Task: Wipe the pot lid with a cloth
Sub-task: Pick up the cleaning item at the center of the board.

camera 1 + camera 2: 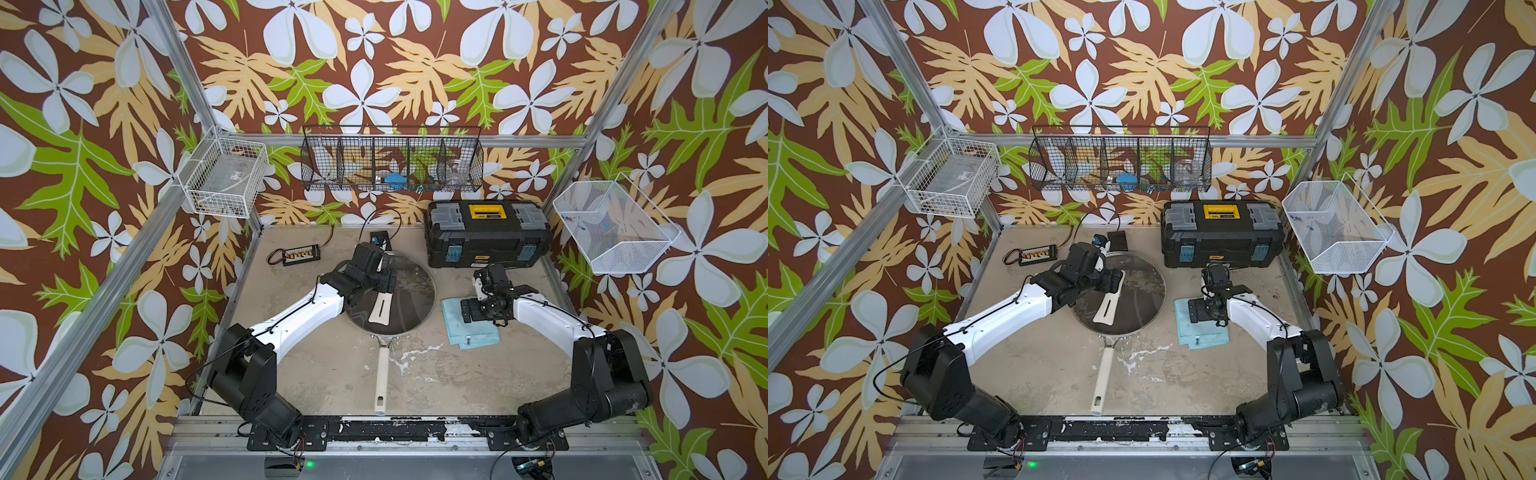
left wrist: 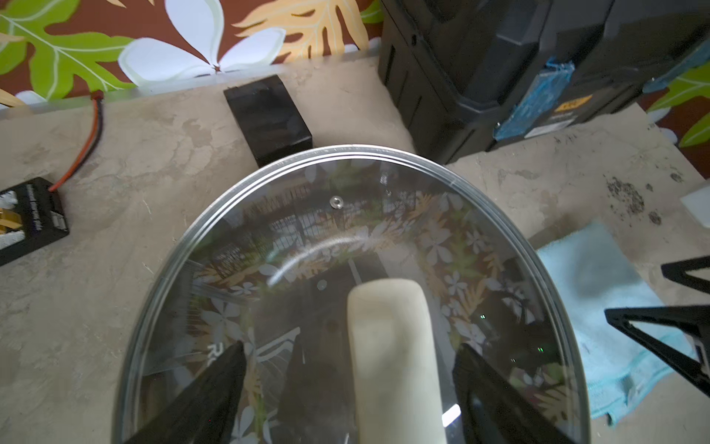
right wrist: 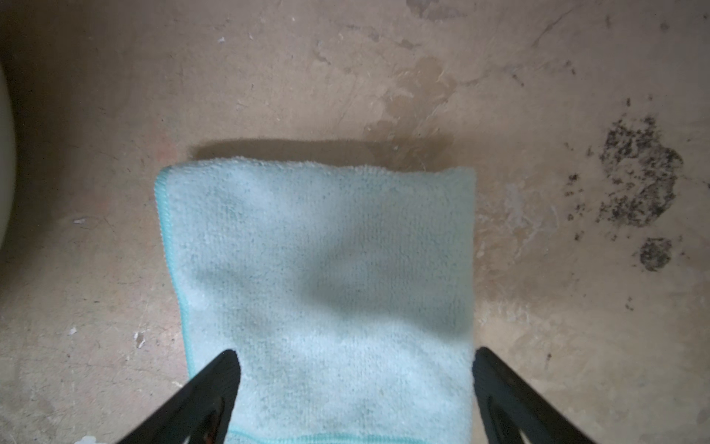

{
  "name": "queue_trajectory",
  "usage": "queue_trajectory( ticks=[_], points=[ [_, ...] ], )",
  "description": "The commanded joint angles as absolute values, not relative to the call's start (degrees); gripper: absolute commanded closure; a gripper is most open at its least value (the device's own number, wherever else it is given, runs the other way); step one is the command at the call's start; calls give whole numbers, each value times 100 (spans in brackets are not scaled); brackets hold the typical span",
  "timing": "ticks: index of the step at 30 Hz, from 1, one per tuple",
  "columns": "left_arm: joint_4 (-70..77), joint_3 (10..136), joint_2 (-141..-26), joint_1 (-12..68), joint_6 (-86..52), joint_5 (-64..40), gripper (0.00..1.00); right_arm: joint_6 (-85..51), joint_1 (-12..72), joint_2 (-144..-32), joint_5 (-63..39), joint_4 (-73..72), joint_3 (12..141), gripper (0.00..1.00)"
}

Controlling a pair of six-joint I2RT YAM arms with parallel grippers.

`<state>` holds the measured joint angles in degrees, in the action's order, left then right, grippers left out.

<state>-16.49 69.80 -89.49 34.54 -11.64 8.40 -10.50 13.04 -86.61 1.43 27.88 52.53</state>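
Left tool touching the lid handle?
Apart. Left wrist view: the left tool straddles the handle of the pot lid, with glass visible between each finger and the bar.

pot lid (image 2: pixel 345 230) cropped, black basket (image 1: pixel 324 166) contents unclear

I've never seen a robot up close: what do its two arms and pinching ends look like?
The left arm and right arm match: a smooth white shell on the long link, chunky black housings at joints and base, a thin black cable along each shell. The jaws are matte black, slim, tapering, with open triangular frames.
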Motion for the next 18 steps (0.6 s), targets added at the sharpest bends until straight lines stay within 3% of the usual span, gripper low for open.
queue_trajectory(
  ticks=[1,18],
  points=[
    [-2135,7022,-8928,3532,-1135,923,15,-1116,1323,-8713,246,2864,5240,6],
    [-2829,7267,-9017,3768,-1129,836,30,-1187,1582,-9334,248,2716,5276,18]
  ],
)
